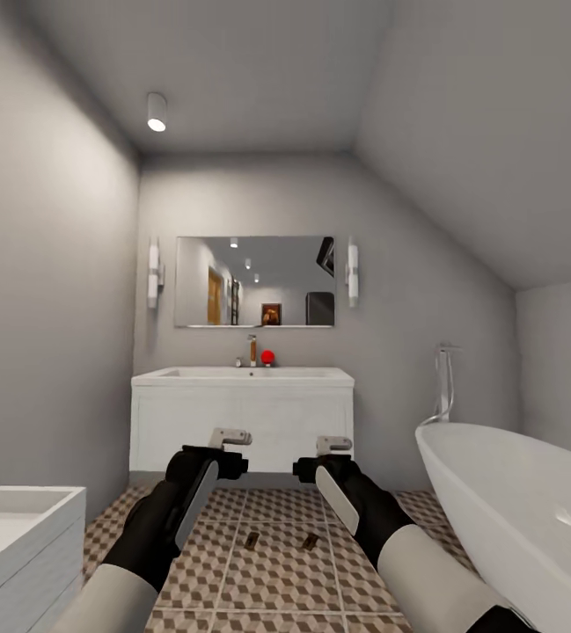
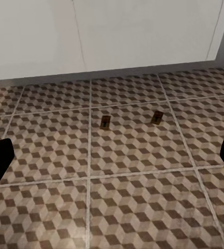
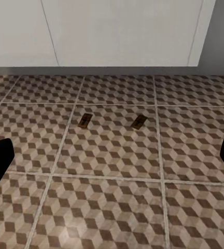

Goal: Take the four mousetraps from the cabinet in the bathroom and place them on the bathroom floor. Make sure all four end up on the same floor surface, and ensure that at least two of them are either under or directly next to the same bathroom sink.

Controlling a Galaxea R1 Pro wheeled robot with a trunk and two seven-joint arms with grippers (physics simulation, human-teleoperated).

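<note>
Two mousetraps lie side by side on the bathroom floor [image 1: 267, 580], one [image 1: 252, 540] left of the other [image 1: 310, 542], a short way in front of the white sink unit [image 1: 241, 413]. Both wrist views look down on them: the left trap [image 2: 105, 122] [image 3: 84, 121] and the right trap [image 2: 156, 118] [image 3: 138, 121]. My left gripper [image 1: 230, 437] [image 2: 112, 161] and right gripper [image 1: 333, 445] [image 3: 112, 161] hover above the tiles in front of the unit, both open and empty, fingers spread wide.
A white bathtub [image 1: 514, 501] curves along the right. A white cabinet with a rimmed top stands at the near left. A mirror [image 1: 254, 281] hangs over the sink, where a tap and a red object [image 1: 267, 357] sit.
</note>
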